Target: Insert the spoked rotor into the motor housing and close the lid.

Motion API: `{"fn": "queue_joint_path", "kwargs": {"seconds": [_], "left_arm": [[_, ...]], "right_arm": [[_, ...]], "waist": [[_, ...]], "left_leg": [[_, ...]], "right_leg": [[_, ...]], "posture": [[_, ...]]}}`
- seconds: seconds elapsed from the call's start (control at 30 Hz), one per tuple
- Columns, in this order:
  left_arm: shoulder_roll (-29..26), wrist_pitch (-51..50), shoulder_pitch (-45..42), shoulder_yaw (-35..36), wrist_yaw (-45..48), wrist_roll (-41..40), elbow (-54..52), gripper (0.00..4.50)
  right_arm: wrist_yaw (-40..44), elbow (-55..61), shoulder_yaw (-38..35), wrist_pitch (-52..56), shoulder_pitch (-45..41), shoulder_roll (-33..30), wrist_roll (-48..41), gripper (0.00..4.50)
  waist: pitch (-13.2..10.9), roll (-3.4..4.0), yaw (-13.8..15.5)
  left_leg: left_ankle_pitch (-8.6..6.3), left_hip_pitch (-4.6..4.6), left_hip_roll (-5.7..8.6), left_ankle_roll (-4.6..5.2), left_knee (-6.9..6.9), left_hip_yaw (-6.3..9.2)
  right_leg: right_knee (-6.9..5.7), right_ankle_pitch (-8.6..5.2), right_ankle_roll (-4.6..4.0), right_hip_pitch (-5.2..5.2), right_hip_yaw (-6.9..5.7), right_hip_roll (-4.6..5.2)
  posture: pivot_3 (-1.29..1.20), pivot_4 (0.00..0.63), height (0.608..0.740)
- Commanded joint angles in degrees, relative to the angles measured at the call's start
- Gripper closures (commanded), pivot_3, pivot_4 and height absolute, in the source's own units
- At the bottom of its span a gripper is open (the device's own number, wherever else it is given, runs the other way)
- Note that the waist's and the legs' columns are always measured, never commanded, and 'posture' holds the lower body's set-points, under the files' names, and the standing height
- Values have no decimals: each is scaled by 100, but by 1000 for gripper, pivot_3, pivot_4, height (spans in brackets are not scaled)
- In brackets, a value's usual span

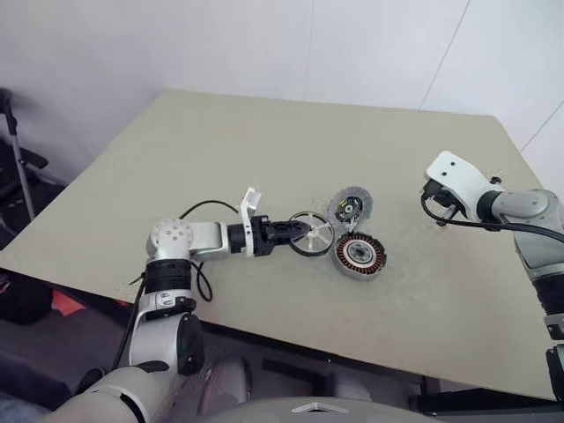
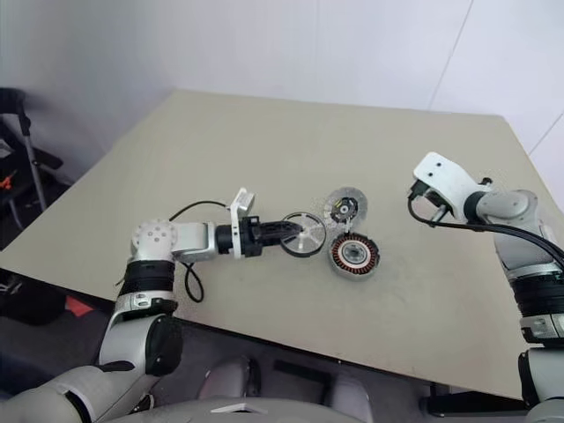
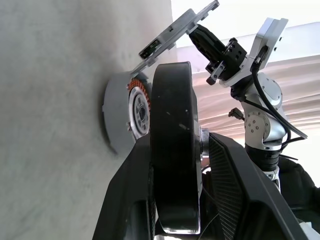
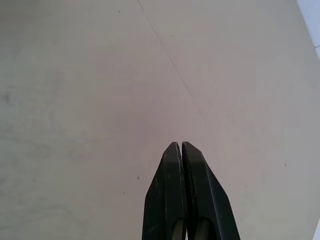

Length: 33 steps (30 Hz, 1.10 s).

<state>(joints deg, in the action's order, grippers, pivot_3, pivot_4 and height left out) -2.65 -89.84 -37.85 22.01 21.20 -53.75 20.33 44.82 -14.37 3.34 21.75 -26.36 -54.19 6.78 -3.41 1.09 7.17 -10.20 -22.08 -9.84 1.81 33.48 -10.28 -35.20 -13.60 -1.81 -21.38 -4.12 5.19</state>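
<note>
My left gripper [image 1: 298, 232] is shut on the spoked rotor [image 1: 312, 234], a silver wheel held just left of the motor housing [image 1: 359, 255]. The housing is a short grey cup with copper windings, resting on the table. Its ribbed grey lid [image 1: 351, 207] stands tilted open at the housing's far edge. In the left wrist view the rotor's dark rim [image 3: 172, 145] sits between the fingers [image 3: 235, 185], with the housing [image 3: 125, 115] and lid [image 3: 175, 32] beyond it. Off to the right, my right gripper [image 4: 181, 146] is shut with nothing in it, held over bare table away from the parts.
The beige table [image 1: 264, 141] has open surface around the parts. Its front edge [image 1: 264, 330] runs close below the left arm. A black stand [image 1: 13, 150] is on the floor at the far left. White walls lie behind.
</note>
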Motion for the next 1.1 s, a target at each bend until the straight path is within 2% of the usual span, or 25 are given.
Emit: {"fn": "queue_joint_path", "kwargs": {"seconds": [0.03,0.27,0.6,0.93,1.1], "left_arm": [[201,192,-306,-20,220,-52,253,3340],[523,640,-609,-479,564,213,736,3340],[779,1731,-1220,-1038,1261,991,2218,3340],[942,2022,-1370,-1440,1807,1485,2681,3340],[992,2200,-1439,-1392,1792,1660,2872,3340]], "right_arm": [[-209,-22,-147,-45,-116,-89,137,4500],[-326,-124,-148,-64,-185,-54,190,4500],[-310,86,-162,0,-46,-22,175,4500],[-296,212,-159,56,16,5,165,4500],[-291,250,-160,68,53,16,153,4500]], "waist": [[-1,1,8],[-2,0,-9],[-1,0,-2],[-1,1,0],[-1,1,0]], "left_leg": [[-4,8,0,-2,7,0],[-14,14,0,-1,40,8],[-15,8,0,23,42,7],[-17,4,2,34,43,6],[-18,6,1,32,46,6]], "right_leg": [[1,0,0,13,0,0],[21,0,4,44,1,0],[21,18,31,39,2,3],[23,18,31,37,0,8],[23,18,31,41,0,8]], "posture": [[0,0,740],[0,0,740],[0,0,740],[0,0,740],[0,0,740]]}}
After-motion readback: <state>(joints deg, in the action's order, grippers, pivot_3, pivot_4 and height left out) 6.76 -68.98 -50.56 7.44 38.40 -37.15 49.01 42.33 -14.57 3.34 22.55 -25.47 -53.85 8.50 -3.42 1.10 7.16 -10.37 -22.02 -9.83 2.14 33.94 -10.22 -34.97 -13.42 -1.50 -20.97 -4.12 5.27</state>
